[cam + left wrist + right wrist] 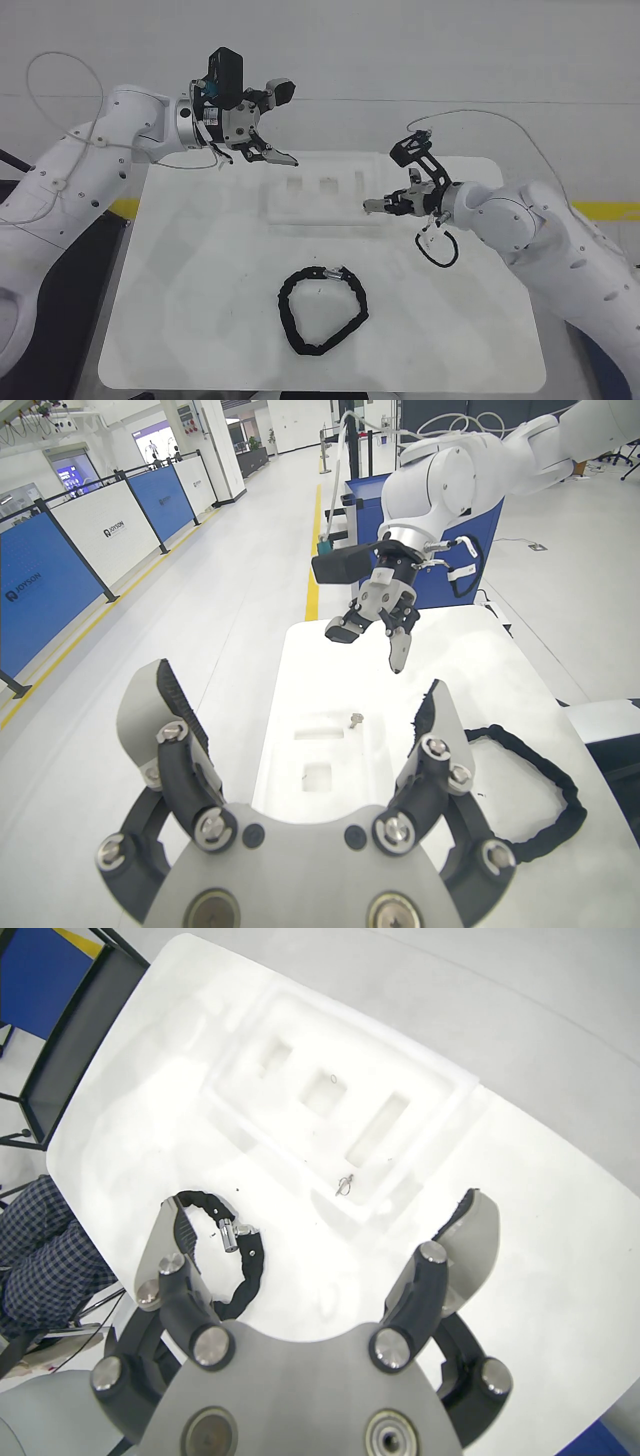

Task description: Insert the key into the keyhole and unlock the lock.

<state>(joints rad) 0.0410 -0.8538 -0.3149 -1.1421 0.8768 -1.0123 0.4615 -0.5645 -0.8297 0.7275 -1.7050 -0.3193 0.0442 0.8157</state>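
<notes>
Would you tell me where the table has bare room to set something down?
Bare table runs left of the foam tray and chain lock, and right of the lock at the near corner. Crowded mid-table: tray, key on it, right pincer hovering by its end.

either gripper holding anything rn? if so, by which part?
Nothing is held. The left gripper and right gripper are both open and empty. The key lies loose on the tray, the lock on the table.
</notes>
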